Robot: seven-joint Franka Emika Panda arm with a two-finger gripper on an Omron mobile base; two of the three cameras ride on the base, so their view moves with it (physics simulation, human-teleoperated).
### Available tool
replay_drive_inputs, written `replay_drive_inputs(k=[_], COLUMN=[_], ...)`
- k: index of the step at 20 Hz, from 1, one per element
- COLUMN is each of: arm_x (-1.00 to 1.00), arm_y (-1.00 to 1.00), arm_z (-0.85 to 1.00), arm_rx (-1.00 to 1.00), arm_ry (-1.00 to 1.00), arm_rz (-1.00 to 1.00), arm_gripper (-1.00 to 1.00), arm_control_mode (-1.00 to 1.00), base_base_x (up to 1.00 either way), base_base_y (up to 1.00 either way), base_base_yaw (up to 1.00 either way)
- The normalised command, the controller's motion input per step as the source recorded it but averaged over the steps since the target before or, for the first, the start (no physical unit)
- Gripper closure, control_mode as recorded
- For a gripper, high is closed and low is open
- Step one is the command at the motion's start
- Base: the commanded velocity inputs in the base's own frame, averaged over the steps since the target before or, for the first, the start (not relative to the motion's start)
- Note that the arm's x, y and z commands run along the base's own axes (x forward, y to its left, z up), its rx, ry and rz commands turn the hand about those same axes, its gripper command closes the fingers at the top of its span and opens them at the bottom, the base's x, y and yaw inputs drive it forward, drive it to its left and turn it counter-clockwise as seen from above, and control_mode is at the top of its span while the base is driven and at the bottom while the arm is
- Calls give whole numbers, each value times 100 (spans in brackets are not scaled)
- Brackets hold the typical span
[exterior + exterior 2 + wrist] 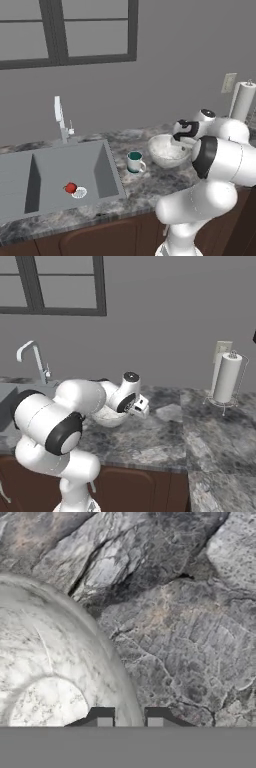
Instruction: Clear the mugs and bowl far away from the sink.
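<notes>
The pale marbled bowl (167,152) (107,417) stands on the stone counter right of the sink (50,165). My gripper (177,142) reaches down onto its far right rim. In the hand view, the two fingertips of the gripper (129,718) stand apart, one inside and one outside the rim of the bowl (50,677), not yet shut on it. The white mug (135,162) with the teal inside stands between the bowl and the sink. The red apple (70,187) lies in the right basin by the drain.
A silver faucet (60,117) (32,356) rises behind the sink. A paper towel roll (243,100) (226,378) on a wire stand is at the back right. Bare marbled counter (200,431) stretches to the right of the bowl.
</notes>
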Motion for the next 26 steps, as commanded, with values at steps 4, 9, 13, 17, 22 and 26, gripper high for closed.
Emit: replay_drive_inputs(k=[4,9,13,17,22,26], arm_x=[-53,-51,-31,-54,-70,-77], arm_y=[-14,-24,-1,4,45,36], arm_z=[46,98,100,100,73,22], arm_rx=[0,7,26,14,-3,0], arm_ry=[-8,2,25,18,0,-4], arm_rz=[-5,-16,-6,2,17,14], arm_gripper=[100,100,100,100,100,100], arm_control_mode=[-100,-100,-100,-100,-100,-100], base_base_x=[0,0,0,0,0,0], base_base_y=[0,0,0,0,0,0], base_base_yaw=[0,0,0,0,0,0])
